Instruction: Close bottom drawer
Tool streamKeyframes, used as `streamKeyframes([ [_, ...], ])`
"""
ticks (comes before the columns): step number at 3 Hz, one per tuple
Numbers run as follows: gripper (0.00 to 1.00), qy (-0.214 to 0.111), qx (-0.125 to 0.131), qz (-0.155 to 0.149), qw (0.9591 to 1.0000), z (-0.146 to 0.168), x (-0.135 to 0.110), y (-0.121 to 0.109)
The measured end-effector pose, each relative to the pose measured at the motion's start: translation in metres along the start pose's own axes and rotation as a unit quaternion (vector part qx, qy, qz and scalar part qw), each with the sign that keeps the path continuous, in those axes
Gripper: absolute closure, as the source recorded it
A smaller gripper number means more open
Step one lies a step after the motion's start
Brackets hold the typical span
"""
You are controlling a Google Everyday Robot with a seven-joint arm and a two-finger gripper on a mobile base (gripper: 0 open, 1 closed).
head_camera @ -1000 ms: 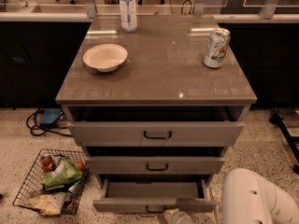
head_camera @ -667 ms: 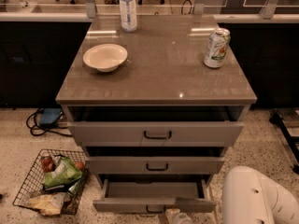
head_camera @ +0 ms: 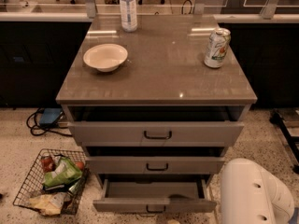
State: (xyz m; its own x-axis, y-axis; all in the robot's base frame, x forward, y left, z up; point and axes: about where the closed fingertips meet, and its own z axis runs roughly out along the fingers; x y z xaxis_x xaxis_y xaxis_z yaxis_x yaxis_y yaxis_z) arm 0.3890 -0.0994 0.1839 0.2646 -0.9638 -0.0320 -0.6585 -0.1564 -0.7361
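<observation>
a: where is the gripper (head_camera: 172, 221)?
b: only a pale sliver of it shows at the bottom edge, just below the front of the bottom drawer (head_camera: 154, 204). i cannot tell whether it is spread or pressed together, or whether it touches the front.
a: and the drawer itself?
b: it is the lowest of 3 and is pulled well out, with its grey tray in view. the middle drawer (head_camera: 156, 164) and top drawer (head_camera: 156, 133) above it each stand out a little.
a: what is on the tabletop (head_camera: 163, 78)?
b: a cream bowl (head_camera: 105, 56) at the left, a water bottle (head_camera: 128, 6) at the back and a can (head_camera: 217, 48) at the right, all well apart.
a: the room?
b: a speckled floor (head_camera: 261, 134), a wire basket (head_camera: 25, 185) of packets left of the cabinet, and dark cables (head_camera: 42, 122) behind it.
a: the arm?
b: a white rounded arm housing (head_camera: 252, 195) fills the lower right corner, beside the open drawer.
</observation>
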Motion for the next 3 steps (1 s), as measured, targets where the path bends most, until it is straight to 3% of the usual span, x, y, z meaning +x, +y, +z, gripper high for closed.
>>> streamKeyframes([
  [1,1.00,0.075,-0.027,-0.013,0.9967,-0.018,0.017,0.018],
  [2,1.00,0.144,-0.067,-0.019,0.9872,-0.029,0.036,0.042],
  [3,1.00,0.167,-0.081,-0.027,0.9823,-0.024,0.043,0.054],
])
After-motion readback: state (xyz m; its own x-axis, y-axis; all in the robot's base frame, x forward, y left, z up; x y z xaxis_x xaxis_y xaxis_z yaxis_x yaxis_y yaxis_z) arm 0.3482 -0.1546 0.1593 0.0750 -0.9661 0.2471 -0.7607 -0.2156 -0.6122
